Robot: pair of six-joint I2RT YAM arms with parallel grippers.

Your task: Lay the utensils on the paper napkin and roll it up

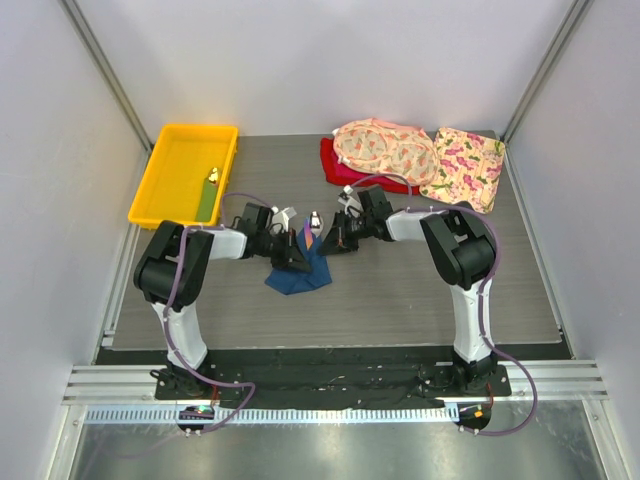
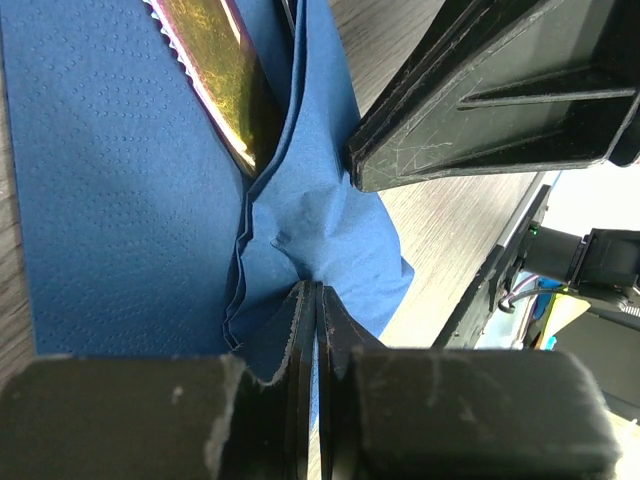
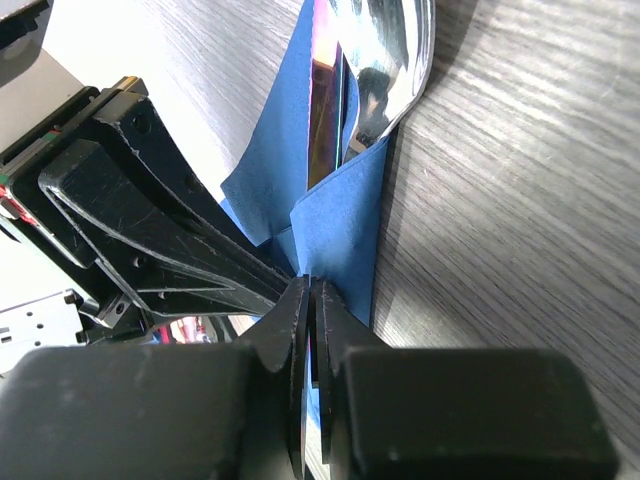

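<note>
1. Roughly at the centre of the top view, the navy napkin [image 1: 300, 275] lies on the bench [image 1: 410, 300], bunched up and partly folded over rather than flat.
2. Utensils [image 1: 305, 237] sit inside its folds. The left wrist view shows a gold-tinted serrated blade [image 2: 215, 60] at the upper edge of the frame, resting on the napkin [image 2: 120, 200] and tucked under a fold. The right wrist view shows a shiny spoon bowl [image 3: 390, 50] and an iridescent handle [image 3: 322, 110] poking out of the napkin [image 3: 345, 220] at the top.
3. Left tool [image 1: 294, 258] comes in from the left of the frame. Its fingers are pressed together, pinching a crumpled fold of napkin at the tips [image 2: 315, 300].
4. Right tool [image 1: 325, 240] comes in from the right. Its fingers are also pressed together, pinching a napkin corner [image 3: 310, 295].
5. Both tools are close together over the napkin, each visible in the other's wrist view.
6. Upper left of the top view holds a yellow tray [image 1: 150, 190] with a green strip [image 1: 207, 205] inside.
7. Upper right, two floral cloths [image 1: 385, 150] lie side by side, one of them over a red cloth [image 1: 333, 165].
</note>
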